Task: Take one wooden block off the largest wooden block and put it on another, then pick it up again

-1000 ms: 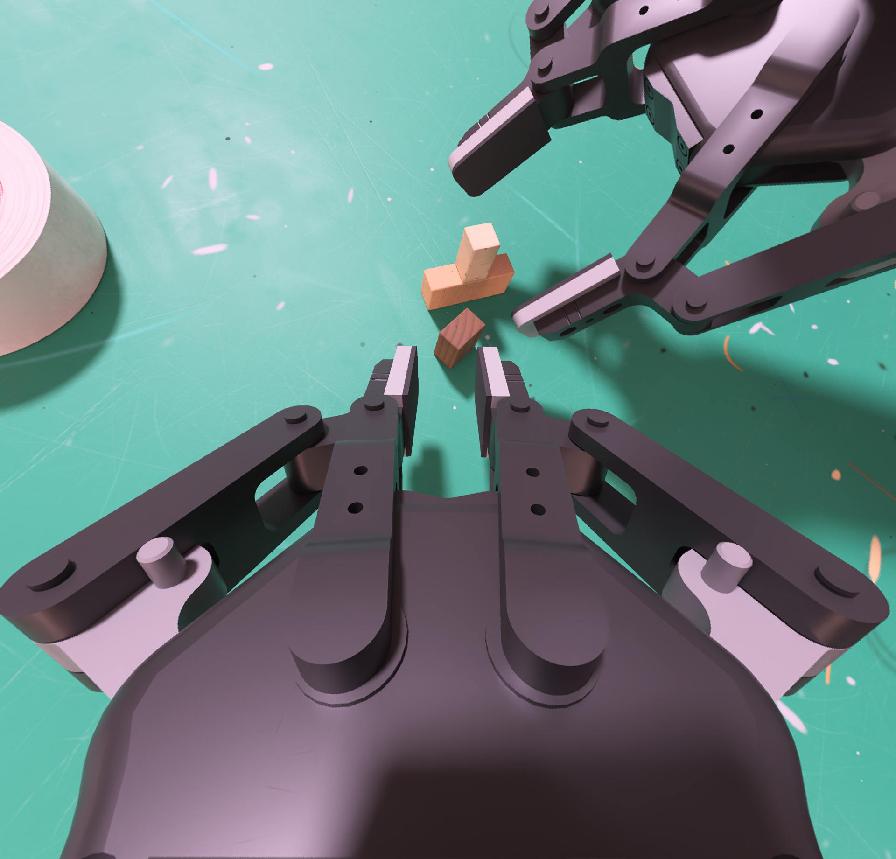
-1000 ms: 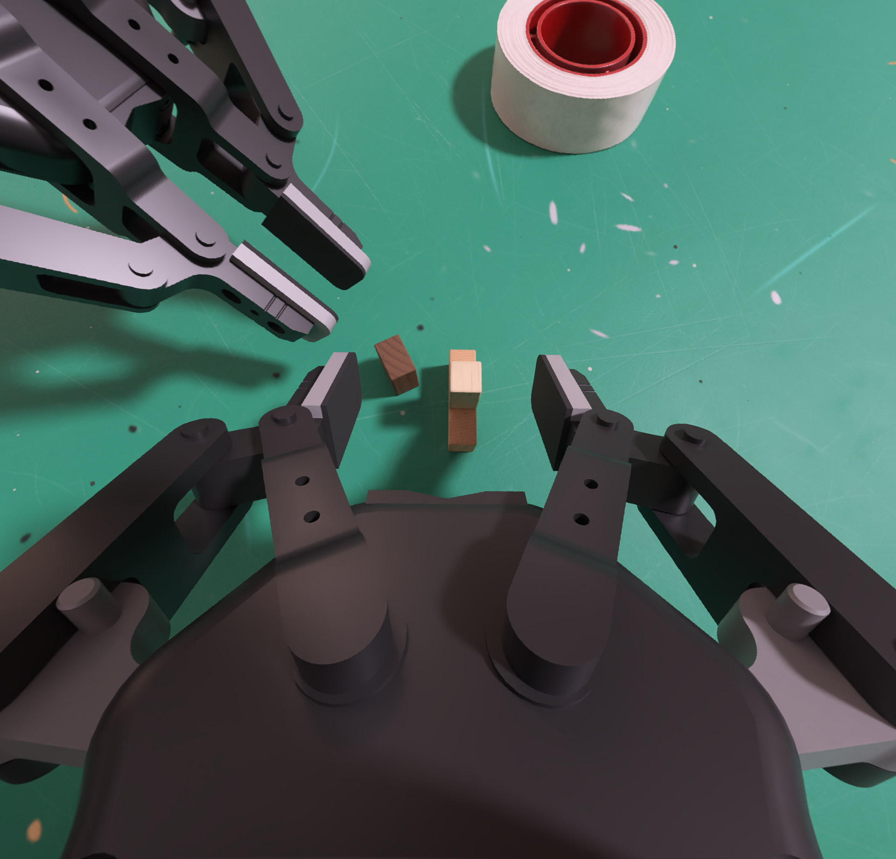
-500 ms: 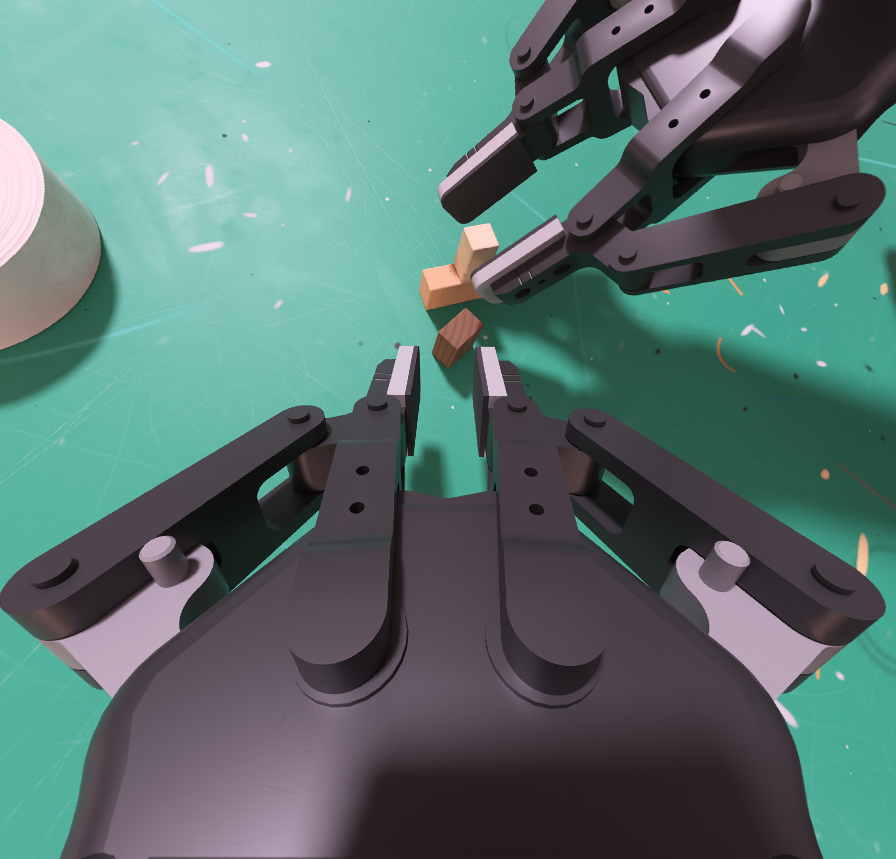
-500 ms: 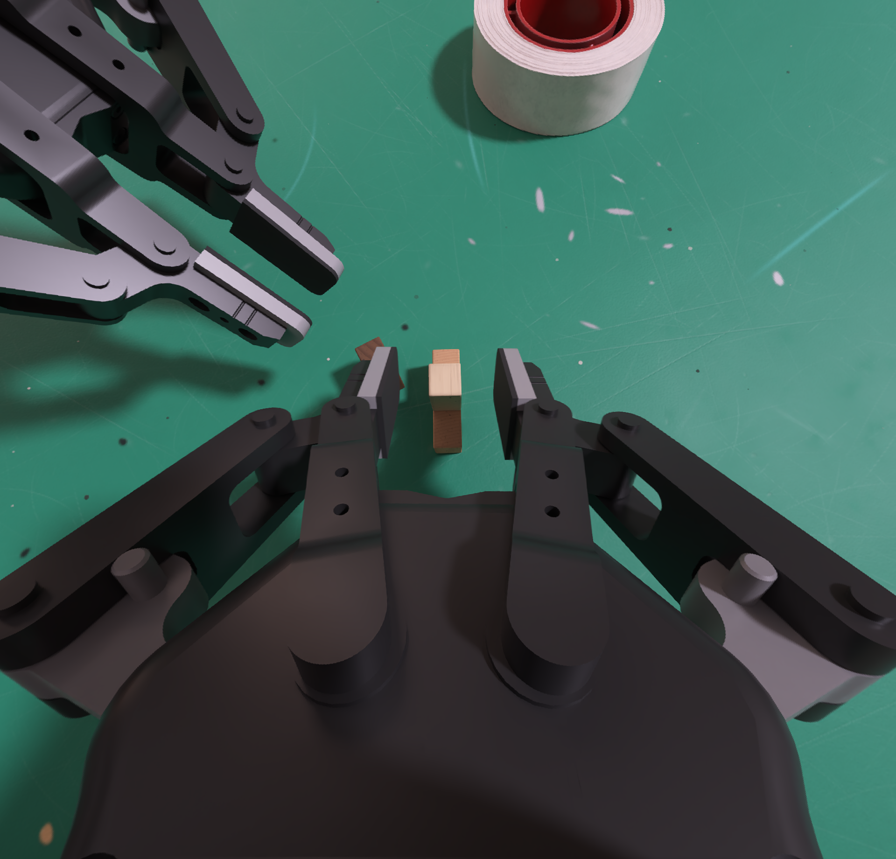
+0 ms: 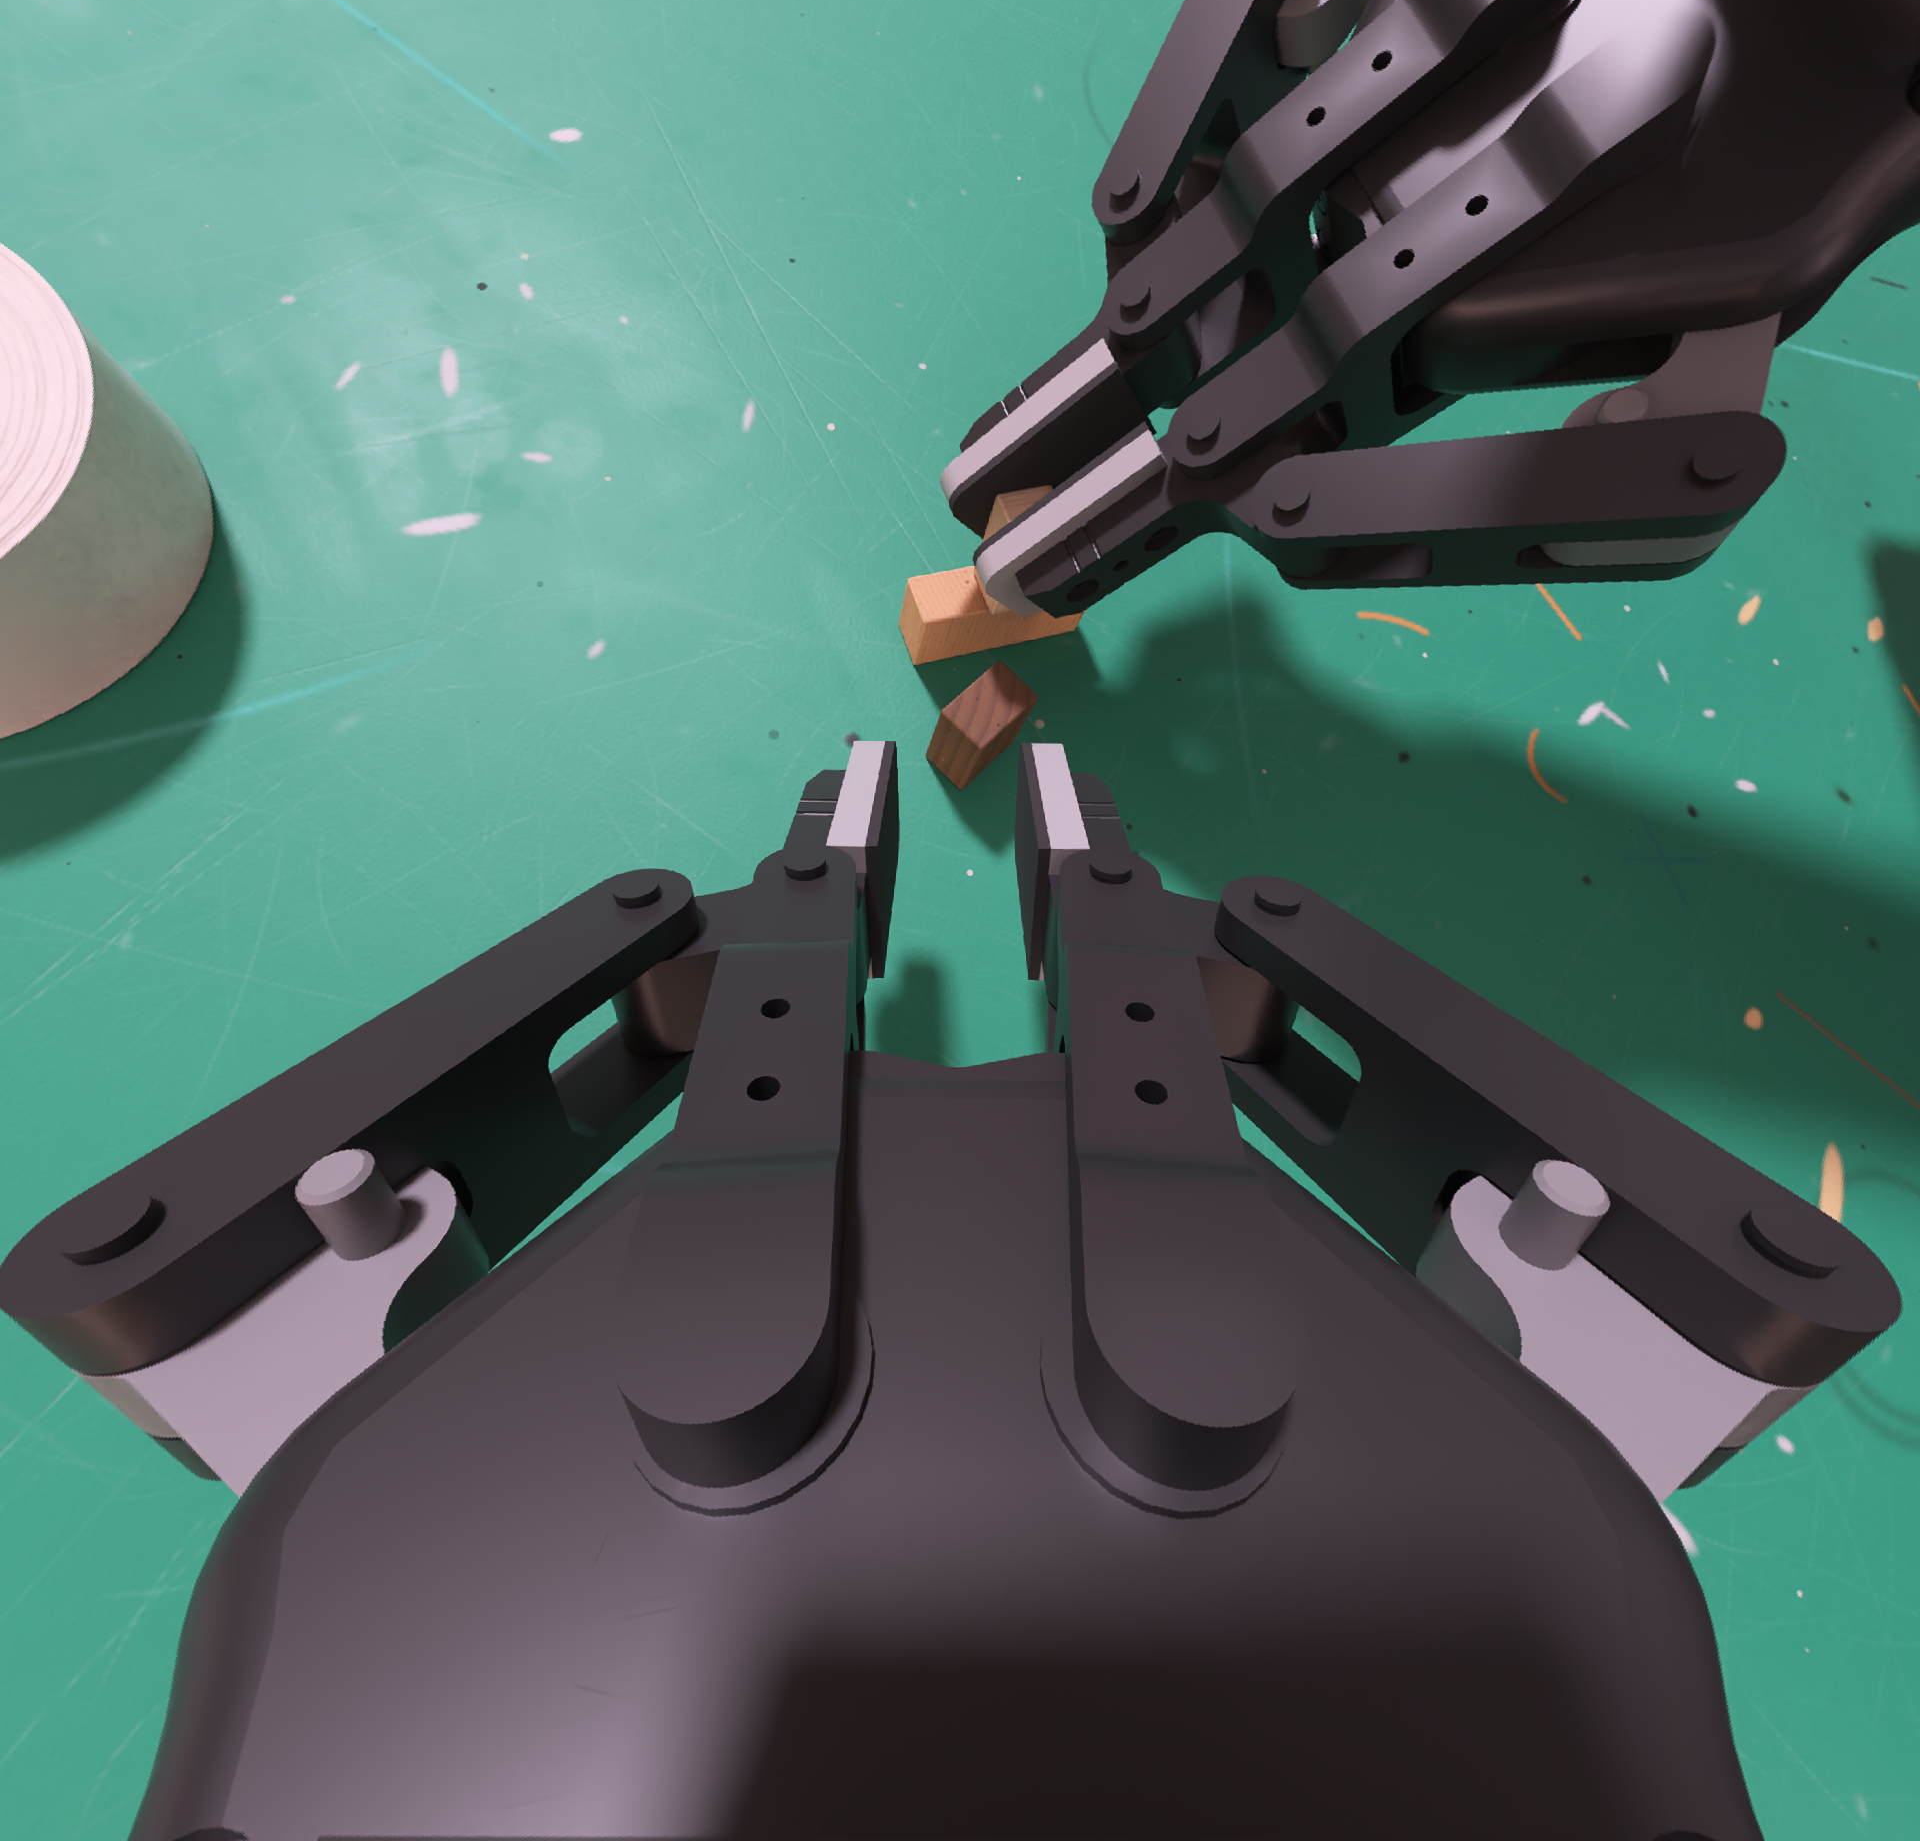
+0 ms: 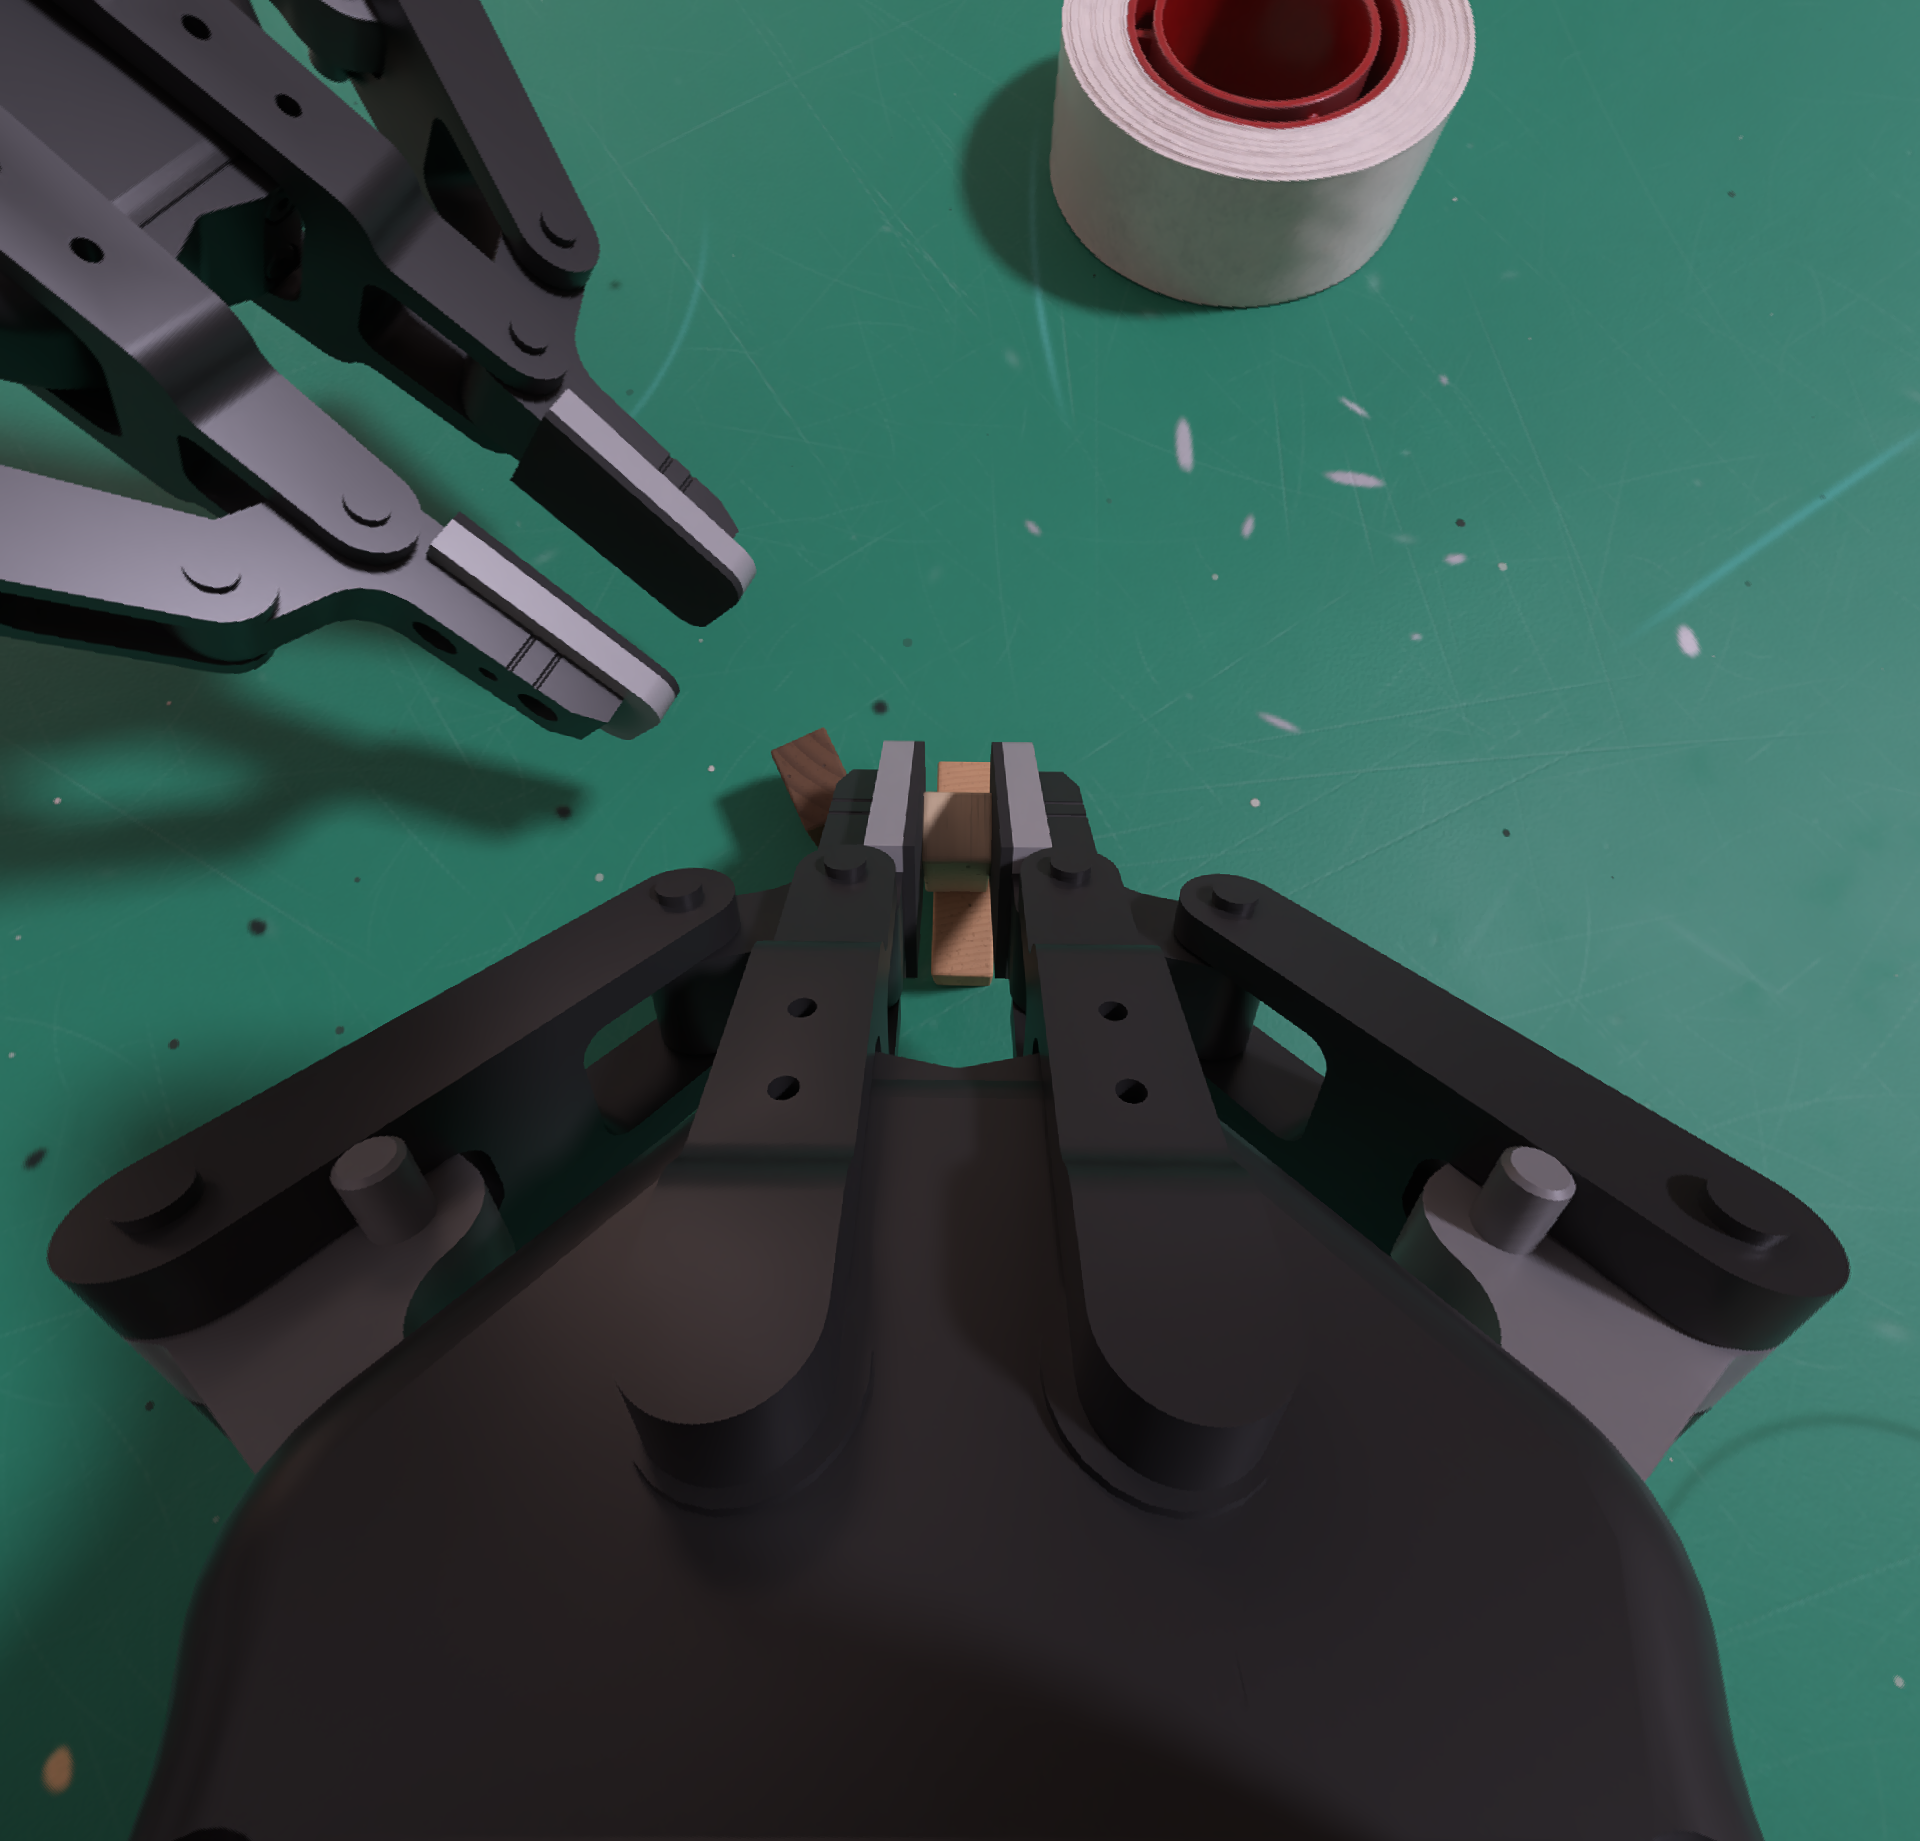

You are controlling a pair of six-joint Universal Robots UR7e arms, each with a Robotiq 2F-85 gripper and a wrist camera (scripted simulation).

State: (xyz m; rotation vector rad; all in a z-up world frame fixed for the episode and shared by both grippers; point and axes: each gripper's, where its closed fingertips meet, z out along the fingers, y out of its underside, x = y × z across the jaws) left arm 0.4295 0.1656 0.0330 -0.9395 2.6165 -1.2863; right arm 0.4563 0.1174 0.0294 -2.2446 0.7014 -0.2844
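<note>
Green scratched mat (image 5: 644, 233) lying underneath, right gripper (image 6: 958, 804) pinching pale small block (image 6: 951, 823) sitting on largest wooden block (image 5: 951, 622), left gripper (image 5: 958, 789) hovering slightly parted and empty beside dark brown block (image 5: 977, 723).

1. Right gripper (image 6: 958, 792): fingers pressed on both sides of pale block (image 6: 956, 823), which sits on long tan block (image 6: 960, 944).
2. Dark brown block (image 6: 808, 768) just left of fingers.
3. Left gripper (image 6: 698, 638), slightly parted, upper left.
4. Tape roll (image 6: 1247, 186) on green mat (image 6: 1455, 856), well apart.
</note>
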